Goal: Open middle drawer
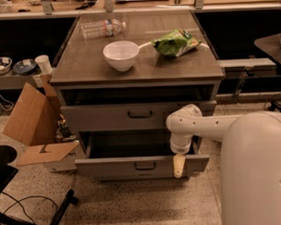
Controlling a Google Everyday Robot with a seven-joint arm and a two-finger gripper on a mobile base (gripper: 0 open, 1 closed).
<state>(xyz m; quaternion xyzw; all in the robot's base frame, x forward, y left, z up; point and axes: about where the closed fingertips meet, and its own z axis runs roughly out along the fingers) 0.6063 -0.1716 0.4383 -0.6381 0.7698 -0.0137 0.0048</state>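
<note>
Your pincer [178,166] hangs tip-down in the lower middle of the frame, against the front panel of the middle drawer. Whether it is apart or together, you cannot tell from this view.

The robot's pale body [256,170] fills the lower right, and its arm [201,126] reaches left from there towards the drawer. The cabinet [207,96] stands in the centre of the frame.

The middle drawer is the lowest front you can see. It stands pulled out towards the bottom edge of the frame, with its dark tray open behind the panel. I would judge the opening largely done. Whether the drawer has reached its full travel does not show.

The drawer above [94,118] sits further back, close under the surface [176,67]. At centre left an opened cardboard box [27,113] leans beside the cabinet.

On the surface lie a green bag [175,42] to the upper right, a white bowl [121,55] beside it, and a clear bottle [102,28] on its side further back.

Smallest is the drawer's dark loop handle [144,166]. It sits just left of your pincer, and the two are apart. What is left, as I judge it, is any last pull you want, then lifting clear of the panel.
</note>
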